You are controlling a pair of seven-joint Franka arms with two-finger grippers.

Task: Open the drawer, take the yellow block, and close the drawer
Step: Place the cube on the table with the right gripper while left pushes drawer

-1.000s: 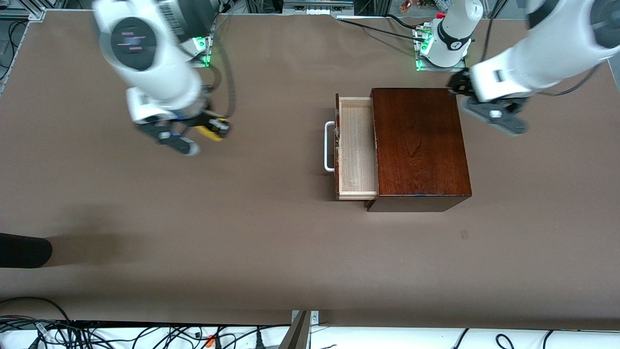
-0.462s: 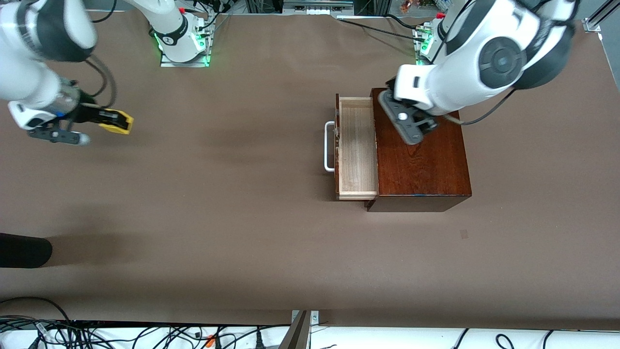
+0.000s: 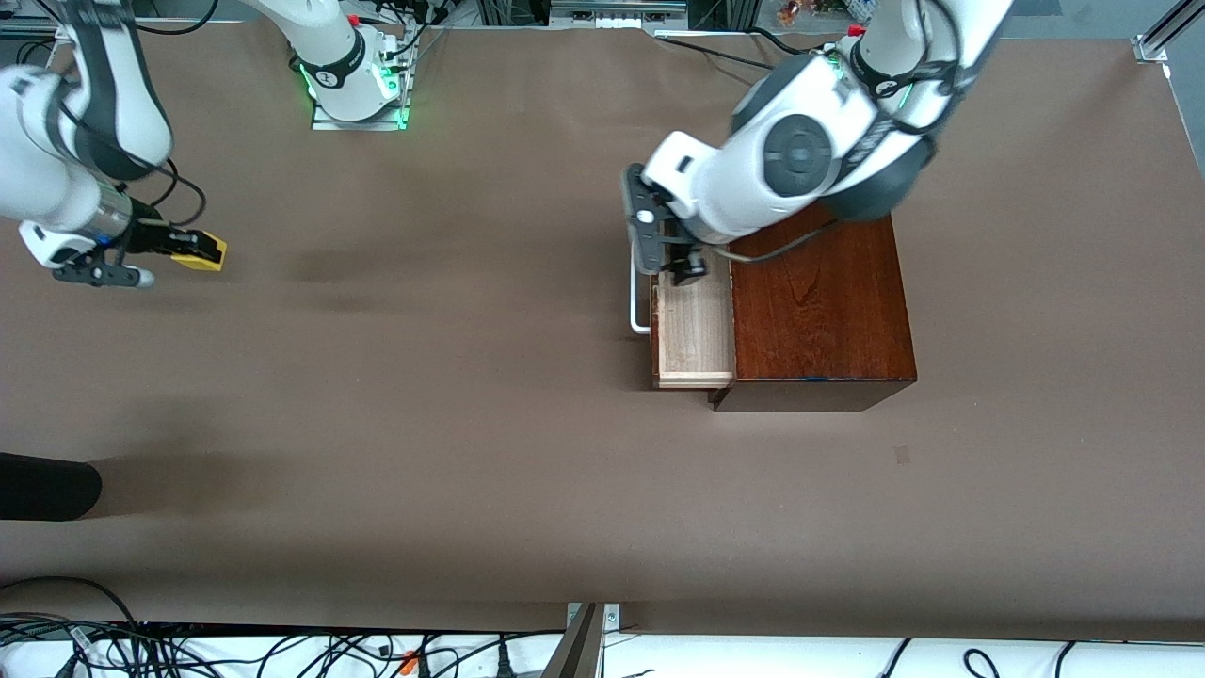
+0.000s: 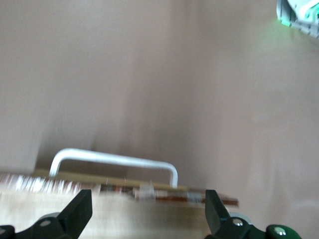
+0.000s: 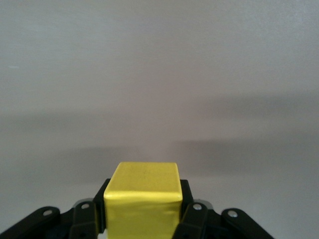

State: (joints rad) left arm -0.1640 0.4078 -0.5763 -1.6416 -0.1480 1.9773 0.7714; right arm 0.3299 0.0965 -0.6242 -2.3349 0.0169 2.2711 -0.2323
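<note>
Front view: at the frame's left edge, the right gripper (image 3: 193,250) is clamped on the yellow block (image 3: 203,250). Centre-right, the left gripper (image 3: 664,247), fingers apart, hangs over the open drawer (image 3: 692,330). Left wrist view: the white handle (image 4: 114,160) lies lower-left; a misjudged push could catch it. Right wrist view: the block sits bottom-centre; a loosened grip would drop it.

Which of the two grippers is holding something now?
The right gripper, over bare table at the right arm's end, is shut on the yellow block. The left gripper hangs open and empty over the open drawer.
</note>
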